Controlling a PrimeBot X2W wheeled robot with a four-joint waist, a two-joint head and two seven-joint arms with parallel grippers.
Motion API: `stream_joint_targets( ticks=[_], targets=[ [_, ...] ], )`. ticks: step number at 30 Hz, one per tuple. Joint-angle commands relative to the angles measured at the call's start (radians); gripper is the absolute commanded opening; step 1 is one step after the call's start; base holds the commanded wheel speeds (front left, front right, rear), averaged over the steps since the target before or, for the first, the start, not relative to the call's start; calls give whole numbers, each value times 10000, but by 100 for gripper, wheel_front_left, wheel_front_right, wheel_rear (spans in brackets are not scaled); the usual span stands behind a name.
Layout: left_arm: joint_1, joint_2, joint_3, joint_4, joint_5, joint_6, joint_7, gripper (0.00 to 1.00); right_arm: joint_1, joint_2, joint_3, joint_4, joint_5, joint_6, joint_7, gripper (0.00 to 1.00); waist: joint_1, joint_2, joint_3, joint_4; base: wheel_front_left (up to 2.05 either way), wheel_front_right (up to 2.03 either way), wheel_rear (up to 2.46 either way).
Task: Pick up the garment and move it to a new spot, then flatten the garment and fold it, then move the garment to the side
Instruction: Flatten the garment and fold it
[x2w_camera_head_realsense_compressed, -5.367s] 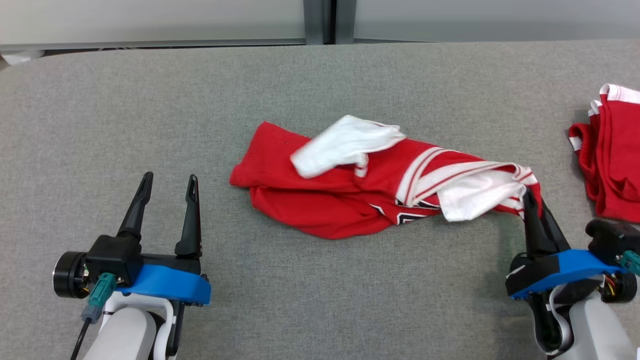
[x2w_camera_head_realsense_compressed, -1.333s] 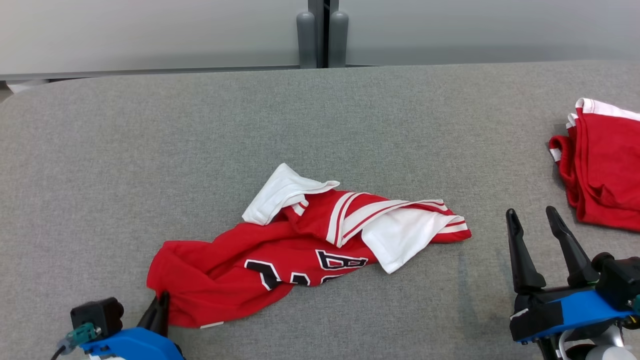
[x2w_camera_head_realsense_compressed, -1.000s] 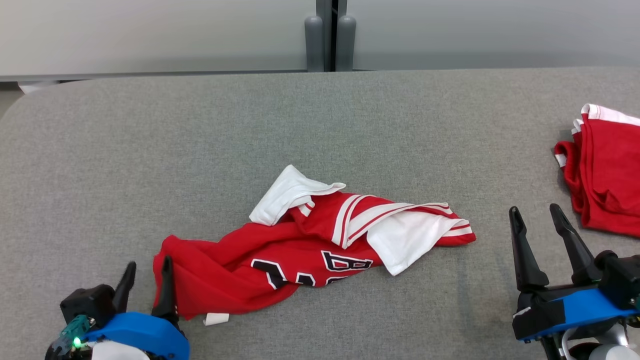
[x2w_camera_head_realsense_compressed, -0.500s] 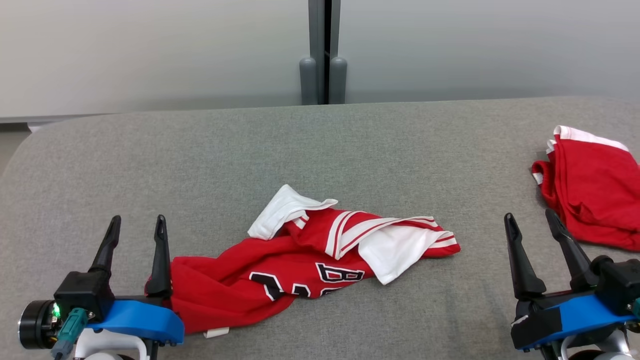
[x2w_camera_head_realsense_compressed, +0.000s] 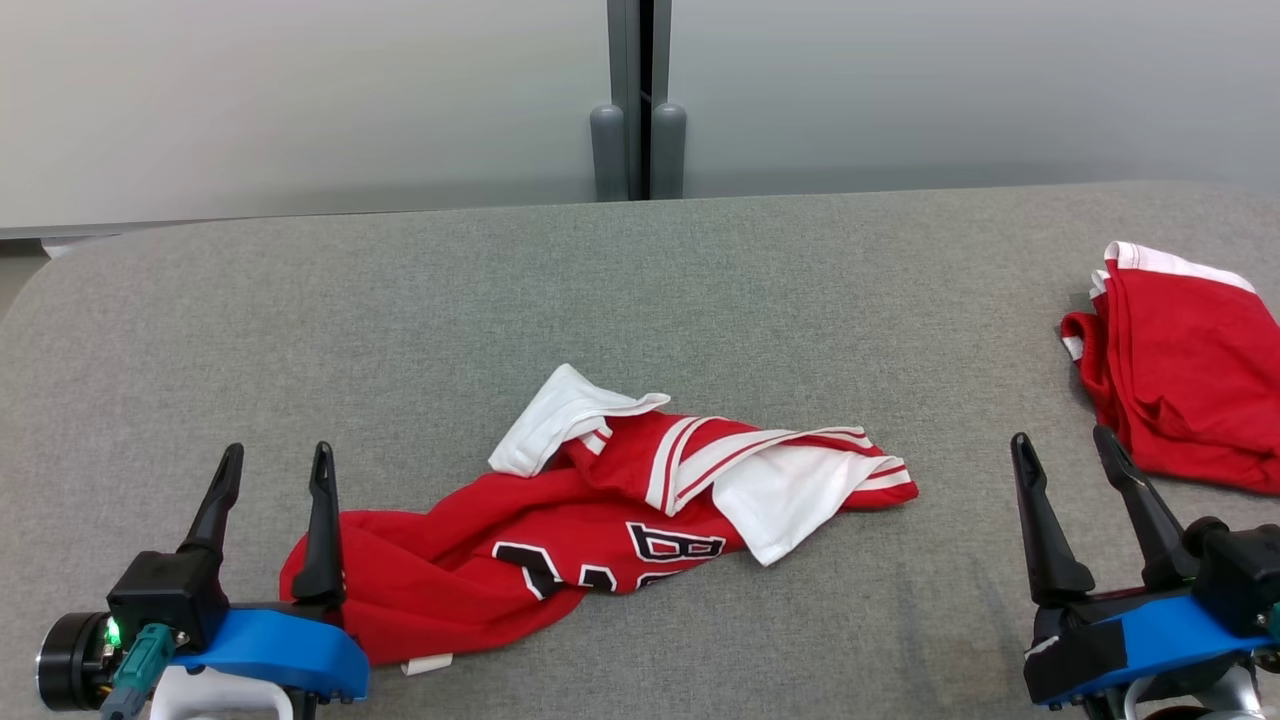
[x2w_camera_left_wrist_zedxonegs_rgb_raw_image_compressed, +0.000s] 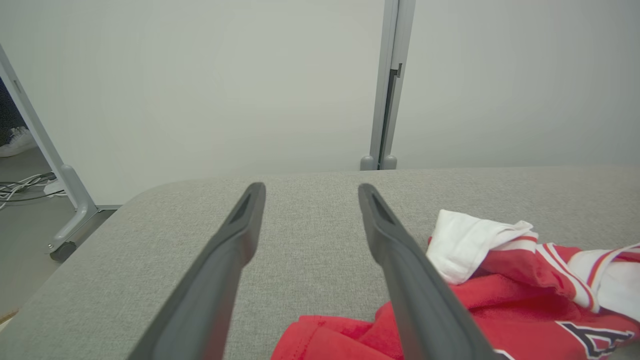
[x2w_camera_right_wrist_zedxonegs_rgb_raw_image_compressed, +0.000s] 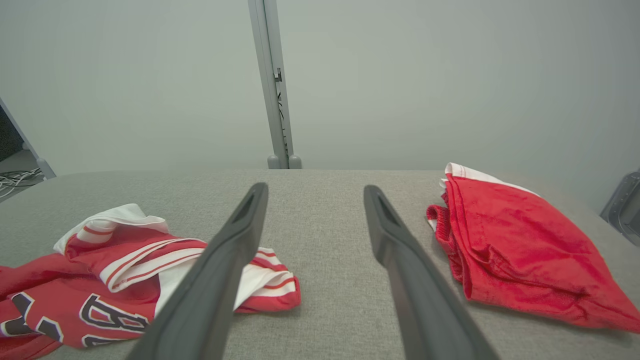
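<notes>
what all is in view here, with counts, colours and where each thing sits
jersey: one, red and white with black lettering, crumpled, near middle of table
folded garment: one, red with white trim, table's right side
table: one, grey fabric top
post: one, grey, behind table between pale wall panels
cables: a few, white, on floor left of table
left pincer: one, dark, open, by jersey's left end
right pincer: one, dark, open, between jersey and folded garment

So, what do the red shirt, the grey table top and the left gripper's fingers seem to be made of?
Red shirt: soft matt knit cloth, probably; it lies in loose crumpled folds. Cotton or polyester, I cannot tell.
Table top: grey cloth or felt cover, matt, fine speckled weave.
Left gripper's fingers: likely hard dark plastic, smooth, dull sheen.
</notes>
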Motion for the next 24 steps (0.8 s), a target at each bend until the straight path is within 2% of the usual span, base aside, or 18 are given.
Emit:
stream_joint_targets(
  ticks=[1, 15, 19, 24],
  targets=[
    [-43, 43, 6, -31, -26, 27, 15, 100, -21, -2, -12, -30, 14, 1, 17, 100, 0, 0, 23, 16, 0, 0, 0],
    [-235, 18, -81, -63, -28, 61, -78, 100, -278, -153, 264, 282, -13, 1, 97, 100, 0, 0, 165, 96, 0, 0, 0],
    [-528, -13, -161, -196, 62, 16, -87, 100, -933, -469, 1388, 872, 21, 1, 293, 100, 0, 0, 538, 284, 0, 0, 0],
    [-1003, -159, -281, -171, 151, -83, -223, 100, -2360, -686, 3416, 2263, 269, 1, 499, 100, 0, 0, 1040, 712, 0, 0, 0]
  ],
)
